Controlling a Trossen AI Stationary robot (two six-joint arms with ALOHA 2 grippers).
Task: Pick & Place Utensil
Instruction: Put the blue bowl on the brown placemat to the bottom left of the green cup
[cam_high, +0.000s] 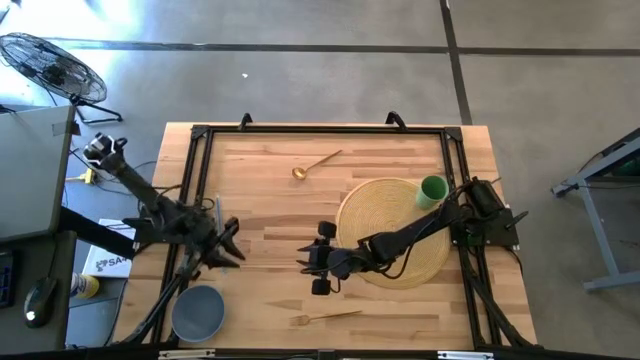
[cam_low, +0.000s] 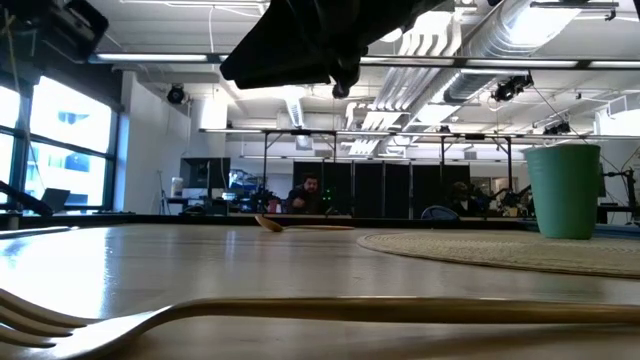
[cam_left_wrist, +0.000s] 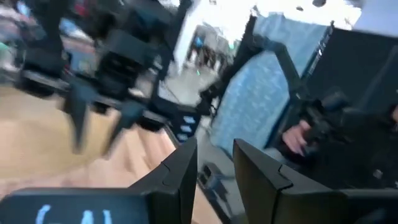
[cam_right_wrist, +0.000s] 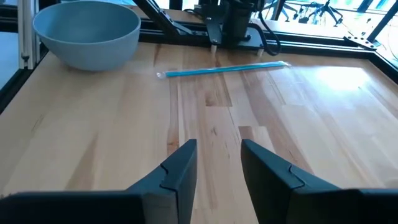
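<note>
The wooden fork (cam_high: 325, 317) lies flat, long axis along the table's front edge, tines left. Both the right gripper (cam_high: 318, 262) and the left gripper (cam_high: 232, 243) are slightly open, holding nothing.

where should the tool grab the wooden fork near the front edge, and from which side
Best taken at mid-handle, coming straight down from above. The wooden fork lies flat on the table, handle running left-right, tines to the left, so the jaws should straddle the thin handle across its width. The right tool hangs nearest, just behind it, holding nothing.
</note>
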